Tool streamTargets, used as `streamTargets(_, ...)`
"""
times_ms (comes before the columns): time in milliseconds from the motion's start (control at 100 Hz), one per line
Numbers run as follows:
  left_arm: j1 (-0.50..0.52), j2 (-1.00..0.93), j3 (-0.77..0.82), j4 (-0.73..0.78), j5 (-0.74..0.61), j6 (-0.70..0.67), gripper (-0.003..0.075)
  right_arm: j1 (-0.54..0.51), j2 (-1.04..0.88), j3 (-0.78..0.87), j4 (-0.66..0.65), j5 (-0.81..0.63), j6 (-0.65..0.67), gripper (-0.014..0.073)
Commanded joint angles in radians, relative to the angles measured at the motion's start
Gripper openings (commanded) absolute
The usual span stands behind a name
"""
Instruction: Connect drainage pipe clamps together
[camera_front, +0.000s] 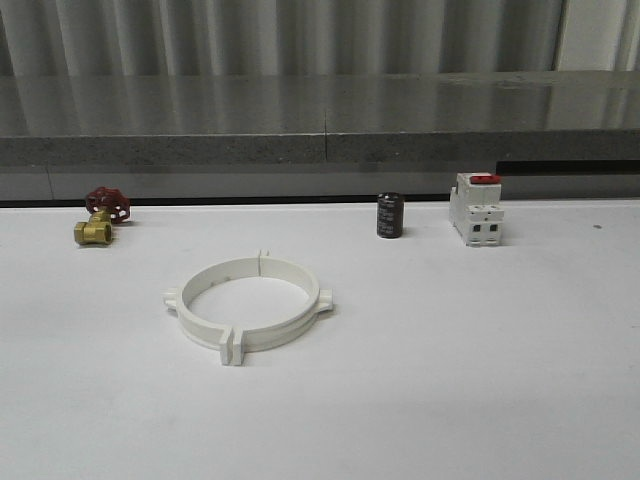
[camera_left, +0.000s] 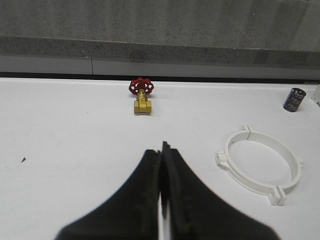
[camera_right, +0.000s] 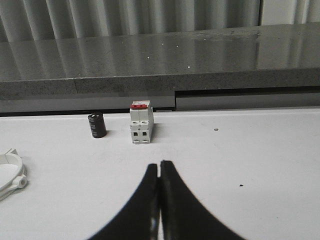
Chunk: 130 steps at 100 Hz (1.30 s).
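Two white drainage pipe clamps (camera_front: 247, 304) lying flat near the middle of the tabletop (camera_front: 480, 380), already paired into one wide ring, tabs meeting at the near and far seams. Hard to tell whether those tabs are truly locked or merely touching. Farther left, near the back edge, a brass valve (camera_front: 98, 218) with a red handwheel, well apart from the ring. To the right of the ring, also toward the back, a small dark cylinder (camera_front: 390, 215), then a white breaker (camera_front: 476, 209) with a red switch.

From the left wrist: left gripper (camera_left: 161, 165) pressed together, nothing pinched, hanging above bare tabletop with the ring off to one side. From the right wrist: right gripper (camera_right: 159, 172) likewise pressed together and carrying nothing, pointed toward the cylinder and breaker, just an edge of the ring visible at the frame border.

Likely trouble from here: pressing on one half alone, sliding the whole ring across the smooth surface instead of seating the tabs. Pushing off-centre at a seam, prying the halves apart. Reaching in with a gripper not spread first, knocking the ring rather than straddling its wall. Drifting right, bumping the cylinder or breaker.
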Motion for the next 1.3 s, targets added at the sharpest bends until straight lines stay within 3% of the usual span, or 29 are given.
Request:
streamTargets(0,0.001,0.006,-0.028,-0.006,-0.075,0.000,-0.0020,-0.005,-0.019,-0.019,0.001,-0.083,-0.013,-0.0067)
streamTargets(940,0.001,0.006,-0.011,-0.005,-0.086,0.000,-0.0020,-0.005,-0.019,-0.019,0.001,-0.083,-0.013,-0.0067)
streamTargets(1010,0.003,-0.003,0.023,-0.005,-0.169,0.000,-0.0020,-0.005,-0.019,-0.019,0.001,-0.083,-0.013,-0.0067)
streamTargets(1180,0.048,-0.074,0.157,-0.012,-0.514,0.000,-0.0020,-0.005,-0.019,-0.019,0.001,-0.083,-0.013,-0.0067)
streamTargets(1290,0.079,-0.135,0.245,-0.038,-0.570,0.000,-0.0020,-0.005,-0.019,-0.019,0.001,-0.083,-0.013,-0.0067)
